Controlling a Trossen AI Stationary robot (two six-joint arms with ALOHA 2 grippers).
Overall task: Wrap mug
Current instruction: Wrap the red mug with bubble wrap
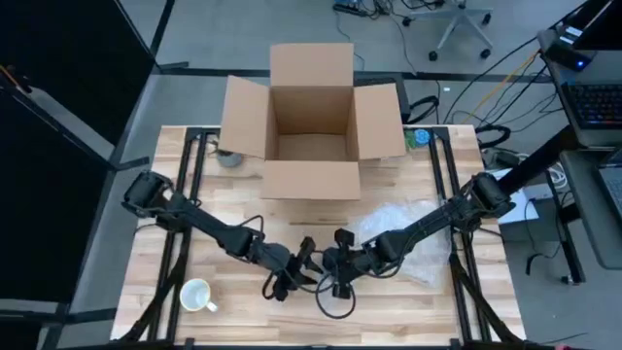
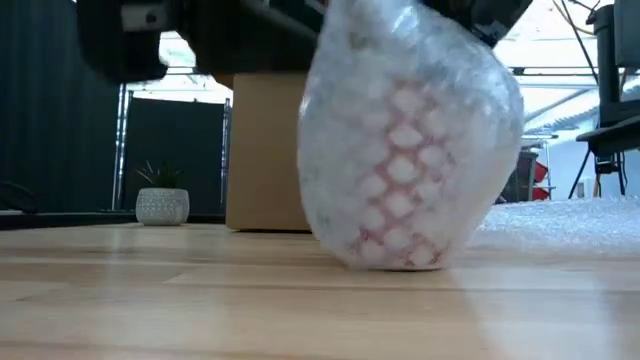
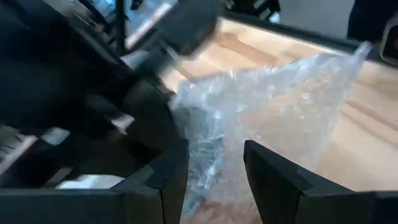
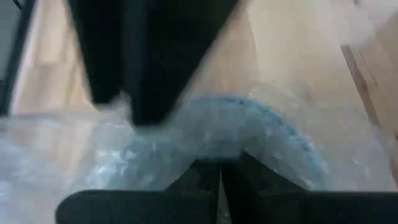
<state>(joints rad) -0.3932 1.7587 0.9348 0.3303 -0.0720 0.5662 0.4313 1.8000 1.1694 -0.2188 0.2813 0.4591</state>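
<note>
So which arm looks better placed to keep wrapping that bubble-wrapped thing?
Probably the right. Its tool is shut on the bubble wrap around the mug, while the left tool is open beside a loose flap.

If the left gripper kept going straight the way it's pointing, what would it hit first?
Most likely the bubble wrap: in the left wrist view it bunches directly between and ahead of the left gripper's open fingers, though depth is unclear.

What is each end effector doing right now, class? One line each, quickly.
Left end effector: open, fingers either side of the bubble wrap.
Right end effector: shut on the bubble wrap around the mug.
</note>
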